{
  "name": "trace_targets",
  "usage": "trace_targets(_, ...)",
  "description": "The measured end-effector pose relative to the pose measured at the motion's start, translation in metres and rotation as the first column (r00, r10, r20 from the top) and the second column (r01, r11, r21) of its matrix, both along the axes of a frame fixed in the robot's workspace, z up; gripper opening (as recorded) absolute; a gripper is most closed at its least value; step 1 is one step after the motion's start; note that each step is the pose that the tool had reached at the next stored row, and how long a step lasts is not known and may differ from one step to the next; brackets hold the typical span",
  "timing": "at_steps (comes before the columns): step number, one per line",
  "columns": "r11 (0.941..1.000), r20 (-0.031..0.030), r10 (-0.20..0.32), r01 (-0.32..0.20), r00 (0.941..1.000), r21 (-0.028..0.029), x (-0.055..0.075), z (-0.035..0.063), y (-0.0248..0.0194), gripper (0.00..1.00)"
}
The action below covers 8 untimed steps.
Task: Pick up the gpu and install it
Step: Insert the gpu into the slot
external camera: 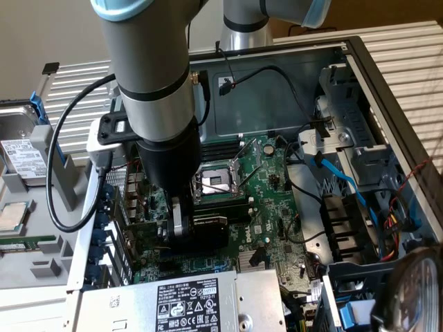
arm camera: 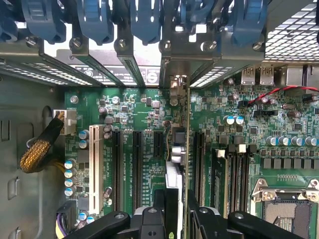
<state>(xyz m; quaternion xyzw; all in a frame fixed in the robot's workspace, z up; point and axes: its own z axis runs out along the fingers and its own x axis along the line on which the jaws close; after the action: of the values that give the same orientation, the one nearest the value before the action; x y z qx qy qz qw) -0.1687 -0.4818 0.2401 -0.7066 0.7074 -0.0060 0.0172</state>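
The gripper [external camera: 181,225] was clamped on the gpu [external camera: 208,232], holding the card on edge so that its lower edge could meet an expansion slot of the motherboard [external camera: 270,207]. The card stood low over the board, just beside the empty CPU socket [external camera: 218,181], its end bracket [arm camera: 175,82] toward the case's rear slots. The arm [external camera: 149,83] reached steeply down into the open case, wrist nearly vertical above the board.

I see a slatted white table [external camera: 408,52] carrying the open computer case [external camera: 387,76]. On the exterior view's left, a grey parts tray [external camera: 41,259] holds a hard drive [external camera: 24,149] and a processor chip [external camera: 15,216].
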Motion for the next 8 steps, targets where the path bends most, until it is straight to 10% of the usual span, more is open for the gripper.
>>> trace_targets(8, 1.0000, -0.0001, 0.000, 0.000, 1.0000, -0.0001, -0.0001, 0.0000, 0.0000, 0.27)
